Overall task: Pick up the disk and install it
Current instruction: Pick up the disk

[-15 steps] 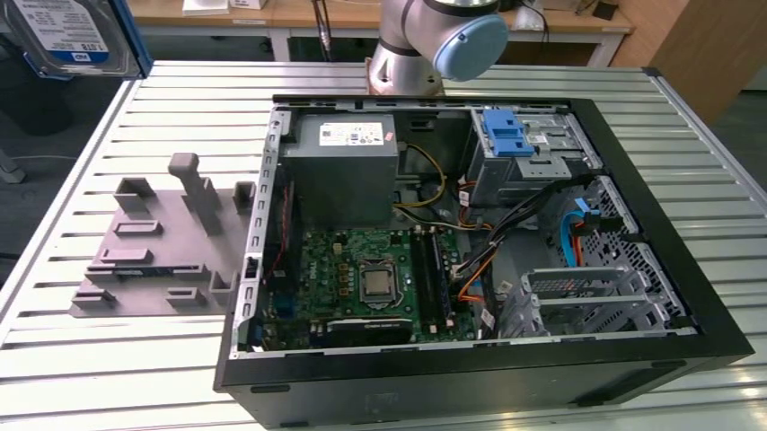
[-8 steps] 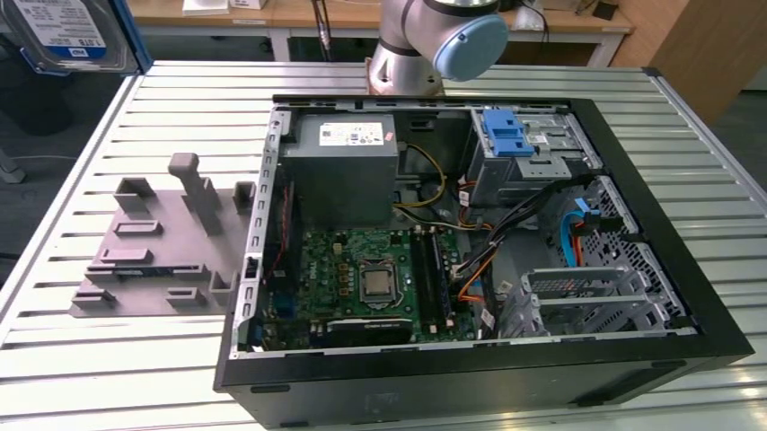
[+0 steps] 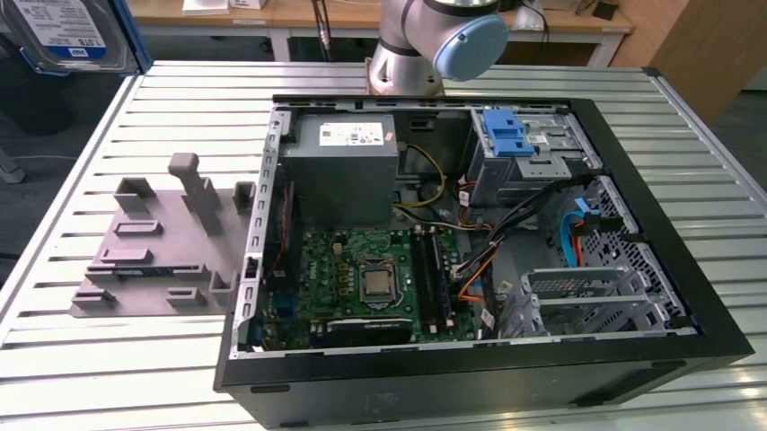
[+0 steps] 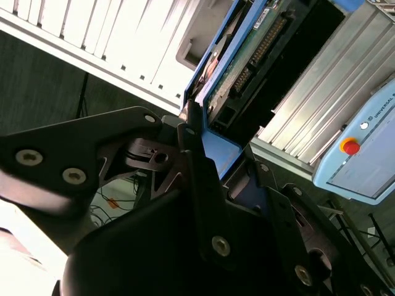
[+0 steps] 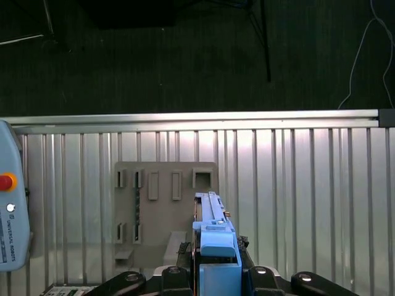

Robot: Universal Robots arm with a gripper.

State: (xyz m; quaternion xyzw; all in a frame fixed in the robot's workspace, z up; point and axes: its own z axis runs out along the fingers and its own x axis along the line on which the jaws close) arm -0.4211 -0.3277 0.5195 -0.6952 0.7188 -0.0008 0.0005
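Observation:
The disk (image 3: pixel 66 31) hangs high at the exterior view's far left, well above the table; its silver face, blue-and-white label and blue carrier show. In the first wrist view the disk (image 5: pixel 213 237) stands edge-on above the grey fixture plate (image 5: pixel 163 209), and my gripper (image 5: pixel 213 271) is shut on its blue carrier. The second wrist view shows the disk (image 4: pixel 247 55) from its circuit-board side, clamped between the black fingers (image 4: pixel 197 166) of my gripper (image 4: pixel 213 163).
An open black computer case (image 3: pixel 671 269) lies on the slatted metal table (image 3: pixel 72 377), with a grey power-supply box (image 3: pixel 345 171), a motherboard (image 3: pixel 372 278) and a blue-latched drive bay (image 3: pixel 509 135). The grey fixture plate (image 3: pixel 162 247) sits to the case's left in the exterior view. A teach pendant (image 5: pixel 9 216) lies nearby.

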